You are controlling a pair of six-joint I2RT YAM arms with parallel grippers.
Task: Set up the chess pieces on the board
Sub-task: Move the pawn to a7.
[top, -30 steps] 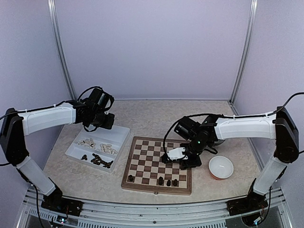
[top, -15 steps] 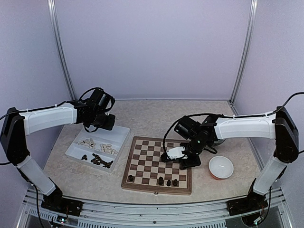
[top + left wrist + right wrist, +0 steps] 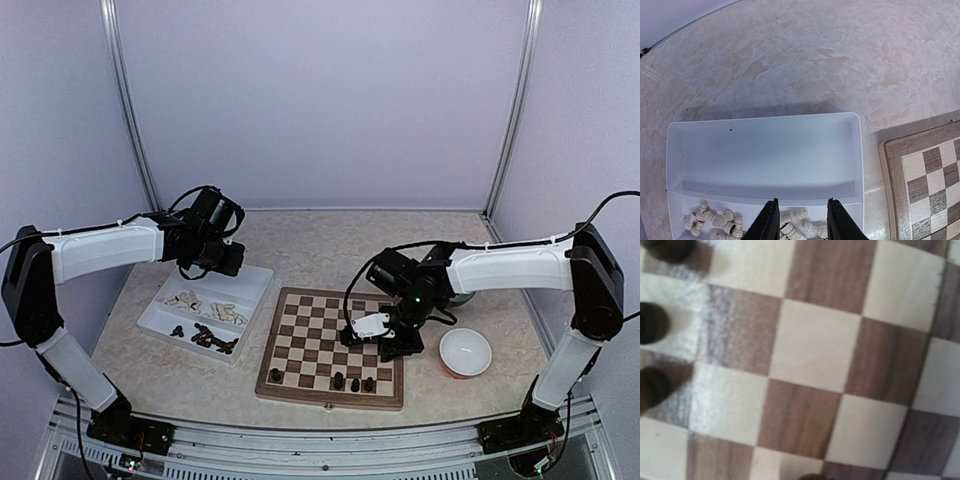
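Observation:
The board (image 3: 310, 335) lies at mid-table with several dark chess pieces (image 3: 355, 383) standing along its near edge. My right gripper (image 3: 385, 345) hangs low over the board's right side. The right wrist view shows the board (image 3: 810, 350) up close, with dark pieces (image 3: 652, 322) at the left. A dark rounded thing (image 3: 812, 476) shows at the bottom edge. No fingers show there, so I cannot tell the jaws' state. My left gripper (image 3: 802, 220) is open above the white tray (image 3: 765, 150), with cream pieces (image 3: 800, 216) lying below it.
The tray (image 3: 245, 282) left of the board holds cream pieces (image 3: 185, 298) and dark pieces (image 3: 208, 338) in its near compartments. A white bowl with an orange rim (image 3: 465, 352) stands right of the board. The board's corner (image 3: 930, 165) shows in the left wrist view.
The right gripper has shifted slightly and sunk a little over the board's right side. The left arm has edged a little to the right above the tray.

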